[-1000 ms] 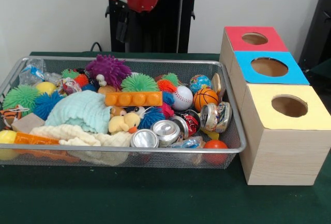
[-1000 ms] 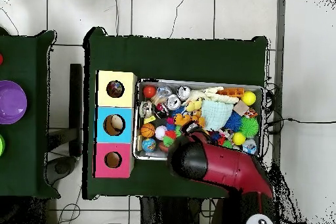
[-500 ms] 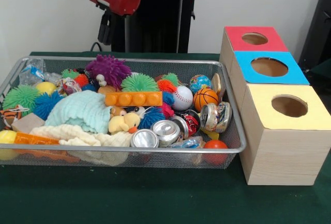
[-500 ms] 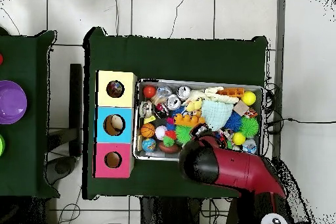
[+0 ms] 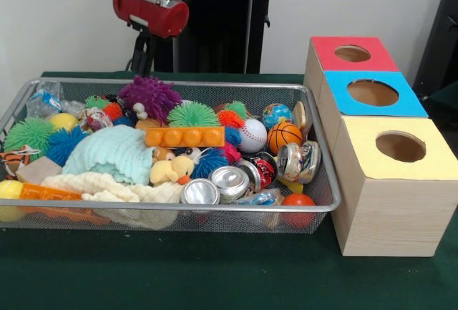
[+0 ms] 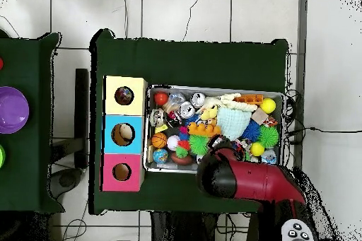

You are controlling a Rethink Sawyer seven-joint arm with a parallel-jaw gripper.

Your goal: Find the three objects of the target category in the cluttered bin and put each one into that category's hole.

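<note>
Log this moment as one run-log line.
arm: above bin's back edge | gripper: state unclear | boxes: beside bin | holding: nothing seen

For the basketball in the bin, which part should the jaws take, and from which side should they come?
Best come straight down on the basketball and close across its middle, front to back. It is round and its top half shows free. The baseball is close on one side and the bin's wall on the other, so a sideways grip there would probably catch on them.

Bright, even, soft light; faint shadows under the bin (image 5: 315, 213); glints on the cans (image 5: 230, 181); mostly sharp
</note>
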